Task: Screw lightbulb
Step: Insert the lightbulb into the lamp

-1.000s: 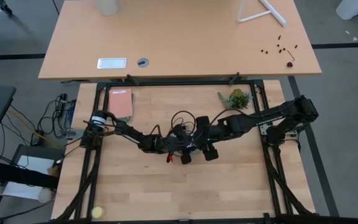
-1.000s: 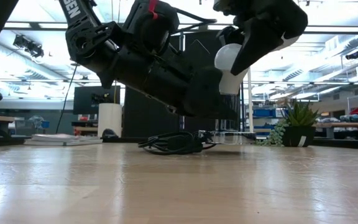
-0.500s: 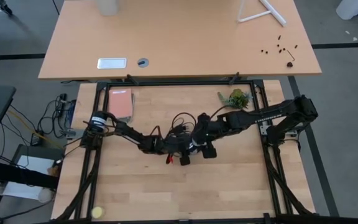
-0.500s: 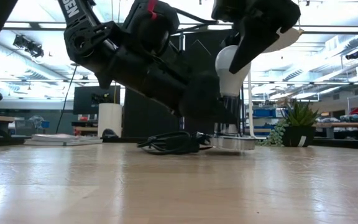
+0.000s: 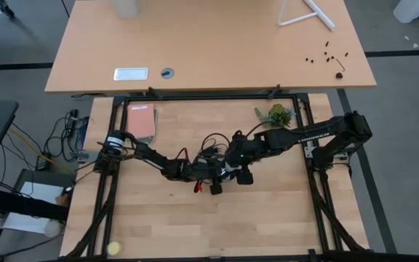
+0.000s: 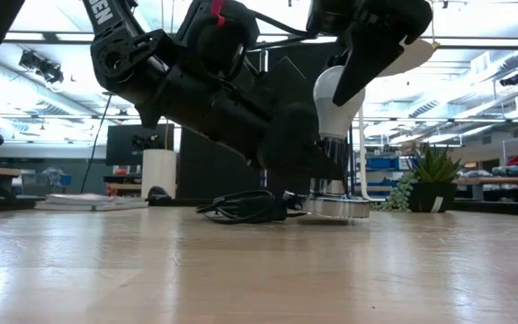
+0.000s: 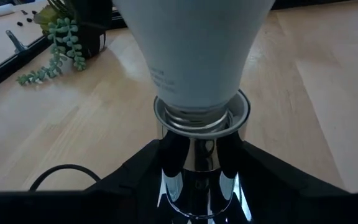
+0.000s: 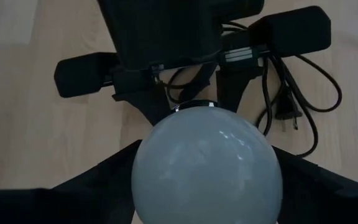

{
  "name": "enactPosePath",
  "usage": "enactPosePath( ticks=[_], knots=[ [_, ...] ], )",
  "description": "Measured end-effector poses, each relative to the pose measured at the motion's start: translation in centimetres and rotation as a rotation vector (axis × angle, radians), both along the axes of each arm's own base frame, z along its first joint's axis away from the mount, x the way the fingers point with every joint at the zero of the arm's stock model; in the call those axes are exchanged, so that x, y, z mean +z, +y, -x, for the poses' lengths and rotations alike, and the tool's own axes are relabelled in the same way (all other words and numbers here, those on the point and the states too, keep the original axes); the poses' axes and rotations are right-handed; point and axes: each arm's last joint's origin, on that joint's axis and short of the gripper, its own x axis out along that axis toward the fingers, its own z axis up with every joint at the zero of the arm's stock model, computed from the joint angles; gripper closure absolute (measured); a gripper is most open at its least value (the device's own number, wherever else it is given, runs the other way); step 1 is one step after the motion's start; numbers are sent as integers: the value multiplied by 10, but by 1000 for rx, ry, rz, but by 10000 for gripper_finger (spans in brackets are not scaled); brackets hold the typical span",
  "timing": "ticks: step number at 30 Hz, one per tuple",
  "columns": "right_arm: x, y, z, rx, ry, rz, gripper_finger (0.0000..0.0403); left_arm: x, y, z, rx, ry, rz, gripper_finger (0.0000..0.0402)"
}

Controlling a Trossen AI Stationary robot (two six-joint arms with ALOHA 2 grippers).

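1. Since a second ago the lightbulb (image 6: 334, 99) has stayed at about the same height, and its grey screw base now sits in the mouth of the socket (image 6: 333, 206), which rests on the tabletop (image 6: 259, 270).
2. Seen from above, both arms meet over the middle of the tabletop, with the bulb and socket hidden under them.
3. The right gripper (image 6: 353, 76) reaches down from above, its jaws clenched around the white globe of the lightbulb; the right wrist view shows the globe (image 8: 207, 165) filling the space between its dark fingers.
4. The left gripper (image 6: 308, 171) lies low, its jaws grasping the shiny neck of the socket (image 7: 199, 177), one finger on each side.
5. From the left wrist, the bulb's threaded base (image 7: 197, 115) stands upright in the socket's rim.
6. A coiled black cord (image 6: 245, 207) lies on the tabletop just beside the socket.
7. A small potted plant (image 6: 432, 180) stands well apart, toward the far edge.
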Motion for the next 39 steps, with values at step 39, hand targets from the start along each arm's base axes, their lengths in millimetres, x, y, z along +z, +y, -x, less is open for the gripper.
enactPosePath(
  ticks=[39],
  knots=[
    [1, 1, -2, 102, -22, 19, 106, 0, 0, 0, 66, -33, 97, 144]
  ],
)
